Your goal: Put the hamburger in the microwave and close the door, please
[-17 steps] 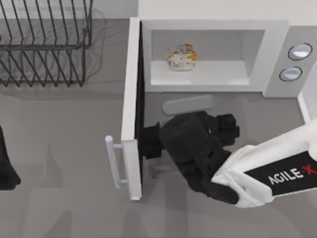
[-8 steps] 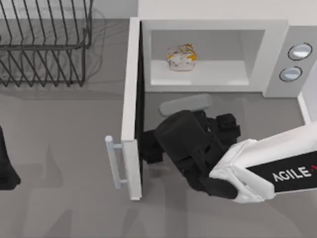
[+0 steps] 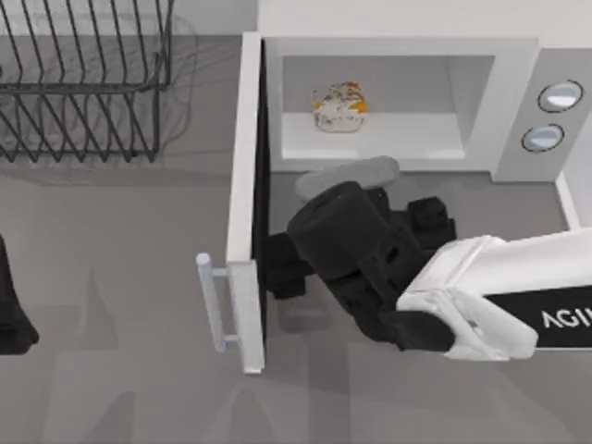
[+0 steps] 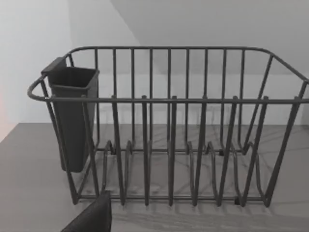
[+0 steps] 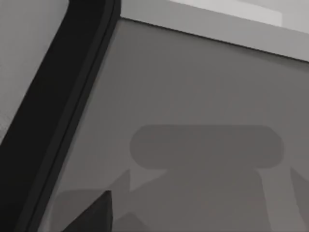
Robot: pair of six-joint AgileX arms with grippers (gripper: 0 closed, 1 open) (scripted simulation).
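White microwave (image 3: 518, 92), cream-orange hamburger (image 3: 339, 107)

Right arm (image 3: 499, 301): glossy white casing on the forearm link, with a black panel bearing white lettering, "AG" legible at the frame edge. Wrist section and right gripper (image 3: 282, 268) are matte black, built of blocky, faceted housings. Left arm (image 3: 11, 310): matte black, angular body at the left edge. No cables or screws discernible.

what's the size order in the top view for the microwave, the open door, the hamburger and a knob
1. microwave
2. door, seen edge-on, so it looks slimmer than it really is
3. hamburger
4. knob, close to the hamburger in apparent size, so unsure
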